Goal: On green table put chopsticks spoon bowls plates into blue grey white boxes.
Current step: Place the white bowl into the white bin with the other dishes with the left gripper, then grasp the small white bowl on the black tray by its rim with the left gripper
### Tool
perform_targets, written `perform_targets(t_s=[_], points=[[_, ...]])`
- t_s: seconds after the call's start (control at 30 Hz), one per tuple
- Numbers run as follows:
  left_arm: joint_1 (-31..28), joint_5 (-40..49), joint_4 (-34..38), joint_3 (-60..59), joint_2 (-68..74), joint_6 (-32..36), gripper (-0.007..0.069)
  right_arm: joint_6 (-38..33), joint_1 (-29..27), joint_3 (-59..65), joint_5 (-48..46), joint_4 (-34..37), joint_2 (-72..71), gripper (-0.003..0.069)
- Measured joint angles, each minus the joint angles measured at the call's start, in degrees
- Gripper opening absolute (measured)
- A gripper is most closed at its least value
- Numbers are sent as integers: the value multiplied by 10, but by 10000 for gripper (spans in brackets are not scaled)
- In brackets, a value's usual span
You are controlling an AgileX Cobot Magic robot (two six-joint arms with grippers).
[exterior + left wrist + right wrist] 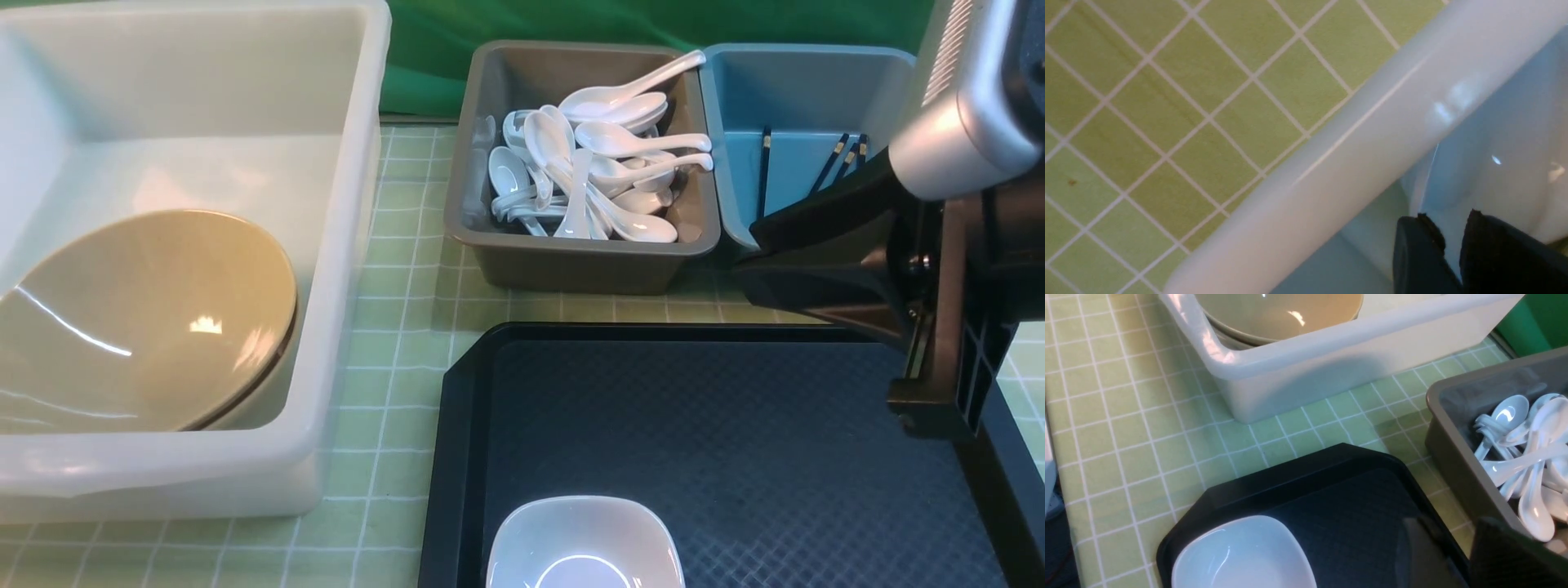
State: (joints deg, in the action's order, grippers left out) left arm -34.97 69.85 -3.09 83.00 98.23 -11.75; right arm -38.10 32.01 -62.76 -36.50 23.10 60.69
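A white square bowl [584, 543] sits on the near edge of the black tray [694, 408]; it also shows in the right wrist view [1241, 555]. My right gripper [747, 245] is open and empty, above the tray's far right corner by the blue box [800, 90]; in its wrist view [1445, 526] the tray edge shows between its fingers. My left gripper [1447, 216] is out of the front view. It hangs just inside the white box's rim [1351, 134], its jaws nearly together.
The white box [359, 163] on the left holds stacked tan bowls [147, 318]. The grey box [571, 261] holds many white spoons [604, 163]. Dark chopsticks [763, 171] lean inside the blue box. Green checked cloth covers the table.
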Motion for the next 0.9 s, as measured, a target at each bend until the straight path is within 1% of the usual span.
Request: perform_targets(t_s=[0.1,0.13,0.17,0.23,0.27,0.3,0.33,0.37,0.43,0.5,0.53,0.57,0.6,0.67,0.7,0.73,0.77,0.8,0.83,0.87,0.9], points=[[13,2,-38,0,0,-39,290,5,0,0,-1,0,0,201],[21,2,-49,0,-1,-46,344,5,0,0,-3,0,0,202],[22,2,-50,0,-1,-48,353,5,0,0,-4,0,0,202],[34,2,-56,0,-14,-55,470,5,0,0,-18,0,-6,205],[35,2,-56,0,-16,-55,477,5,0,0,-19,0,-8,205],[41,2,-47,0,-34,-50,528,5,0,0,-29,-3,-16,206],[42,2,-42,0,-40,-49,533,5,0,0,-31,-4,-17,207],[52,2,-18,0,-65,-36,565,5,0,0,-41,-8,-28,209],[68,4,19,0,-94,-12,582,7,0,0,-51,-14,-38,211],[136,6,115,0,-145,71,594,17,0,0,-76,-24,-63,216],[136,6,123,0,-147,79,595,17,0,0,-76,-25,-65,216],[190,4,173,0,-162,137,594,21,0,-1,-88,-26,-74,217],[228,4,206,0,-168,182,593,22,0,-1,-98,-26,-81,218],[284,4,252,0,-168,253,591,24,0,-1,-112,-27,-87,220],[308,4,266,0,-166,278,591,25,0,-1,-115,-27,-88,221],[381,6,296,0,-155,339,588,34,0,-1,-127,-27,-91,223],[389,6,299,0,-152,344,588,35,0,-1,-127,-27,-91,224],[446,6,311,0,-135,380,578,40,0,-1,-137,-27,-92,225],[485,6,313,0,-123,399,571,43,0,-1,-144,-27,-92,226],[507,6,313,0,-109,417,571,47,0,-1,-149,-27,-92,227],[544,6,310,0,-90,436,571,50,0,-1,-153,-27,-92,227]])
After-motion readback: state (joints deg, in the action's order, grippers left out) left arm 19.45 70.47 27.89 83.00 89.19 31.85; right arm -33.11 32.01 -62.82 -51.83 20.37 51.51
